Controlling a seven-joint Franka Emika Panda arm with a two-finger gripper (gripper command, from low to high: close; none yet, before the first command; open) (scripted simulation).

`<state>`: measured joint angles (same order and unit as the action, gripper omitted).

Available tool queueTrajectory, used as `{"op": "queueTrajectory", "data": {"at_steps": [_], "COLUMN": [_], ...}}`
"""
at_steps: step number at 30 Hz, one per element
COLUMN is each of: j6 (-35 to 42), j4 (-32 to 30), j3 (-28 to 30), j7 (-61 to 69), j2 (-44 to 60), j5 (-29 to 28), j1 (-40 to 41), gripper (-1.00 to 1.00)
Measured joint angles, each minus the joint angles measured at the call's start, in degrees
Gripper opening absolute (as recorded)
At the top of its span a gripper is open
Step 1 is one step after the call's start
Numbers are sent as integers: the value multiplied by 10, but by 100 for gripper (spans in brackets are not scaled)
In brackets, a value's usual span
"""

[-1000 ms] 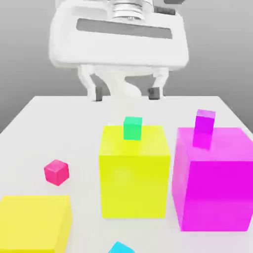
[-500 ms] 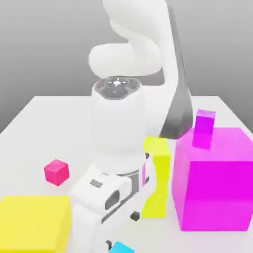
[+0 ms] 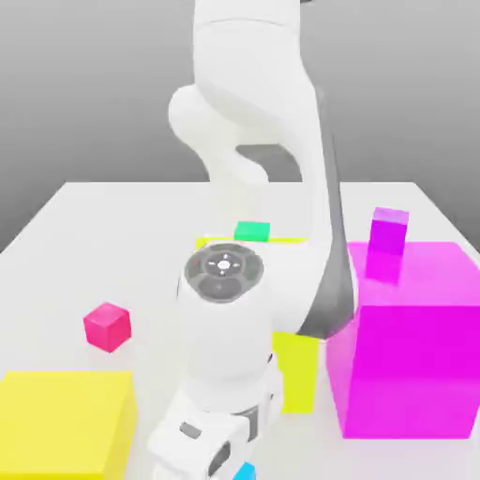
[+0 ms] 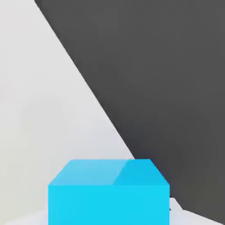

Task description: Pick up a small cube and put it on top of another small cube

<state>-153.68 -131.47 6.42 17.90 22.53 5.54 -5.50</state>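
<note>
In the exterior view, the white arm point(image 3: 253, 187) bends down over the near edge of the white tabletop point(image 3: 84, 225), its wrist section hanging in front of the scene and hiding much of the middle. The claw itself is at the bottom edge of this view, and whether its fingers are spread or pressed together cannot be told. Just beside the lower end of the arm, a sliver of the cyan cube point(image 3: 246, 471) peeks out at the near edge of the tabletop. The hot-pink cube point(image 3: 107, 326) sits on the tabletop toward the exterior view's left, well apart from the cyan cube and clear of the arm. Nearer than it, at the left corner, lies a big yellow block point(image 3: 66, 422). A second big yellow block point(image 3: 298, 366) stands behind the arm, mostly covered by it, with a small green cube point(image 3: 251, 230) on its far top edge. On the exterior view's right stands a big magenta block point(image 3: 412, 347), and a small purple-magenta cube point(image 3: 387, 244) rests on its far left top corner.

In the hand view, the cyan cube point(image 4: 109, 191) sits close to the camera, resting on the pale tabletop point(image 4: 39, 101), with the tabletop's edge running diagonally behind it against a dark background.
</note>
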Motion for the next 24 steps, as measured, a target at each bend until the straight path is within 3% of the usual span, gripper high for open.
{"op": "queueTrajectory", "data": {"at_steps": [8,14,19,24], "j6": [35,49,47,30], "j4": [-88,-182,-269,-360], "j3": [129,178,211,251], "j7": [-91,-157,-176,-172], "j2": [-143,-262,-345,-411], "j5": [-147,-257,-297,-301], "j1": [20,130,191,242], "gripper": [-100,-100,-100,-100]}}
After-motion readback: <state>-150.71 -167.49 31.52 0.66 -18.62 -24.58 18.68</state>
